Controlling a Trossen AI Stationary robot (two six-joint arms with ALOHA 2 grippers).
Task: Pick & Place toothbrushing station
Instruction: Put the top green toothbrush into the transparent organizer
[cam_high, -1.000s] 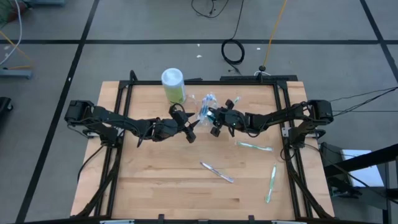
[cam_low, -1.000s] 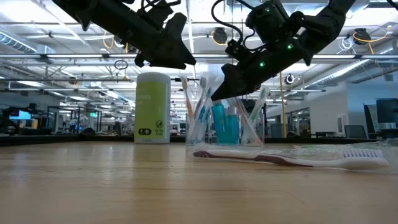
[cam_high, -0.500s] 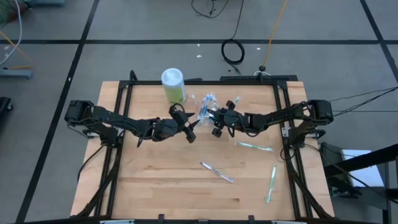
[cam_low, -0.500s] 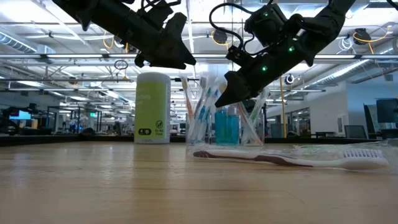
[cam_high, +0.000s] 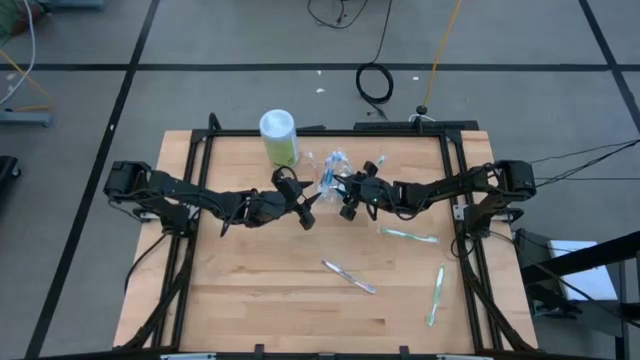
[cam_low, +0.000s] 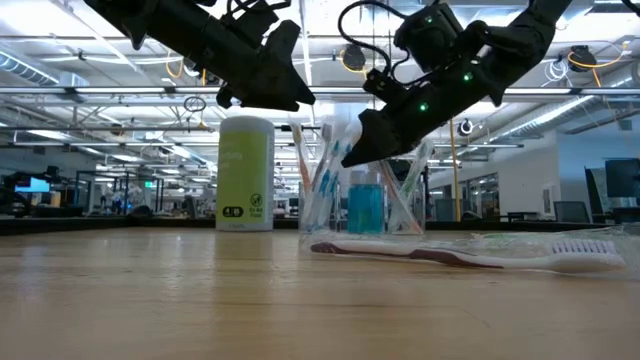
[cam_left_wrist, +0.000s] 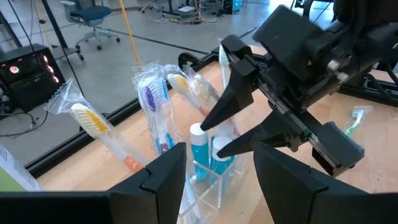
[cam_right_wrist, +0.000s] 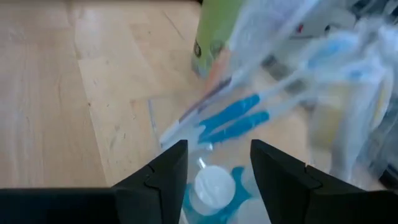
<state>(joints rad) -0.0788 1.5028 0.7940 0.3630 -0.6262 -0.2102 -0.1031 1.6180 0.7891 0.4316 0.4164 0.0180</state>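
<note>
The clear plastic cup (cam_high: 330, 175) stands on the table at the far middle. Several wrapped toothbrushes (cam_left_wrist: 151, 99) stick up out of it, and blue white-capped tubes (cam_low: 365, 208) stand inside it. My right gripper (cam_left_wrist: 211, 135) hangs open just above the cup, slanting down from the table's right. Its fingers stand on either side of one tube's white cap (cam_right_wrist: 211, 185), apart from it. My left gripper (cam_high: 308, 205) waits open in the air to the cup's left, pointing at the cup. Three wrapped toothbrushes (cam_high: 349, 276) (cam_high: 408, 234) (cam_high: 437, 293) lie flat on the table nearer the front.
A green canister with a white lid (cam_high: 279, 137) stands just left of the cup at the far edge. One toothbrush lies across the table in front of the cup (cam_low: 470, 255). A black frame (cam_high: 190, 200) borders the wooden tabletop.
My right gripper has opened its fingers above the cup. The blue tube that stood higher between them has sunk down into the cup. My left gripper has kept still.
</note>
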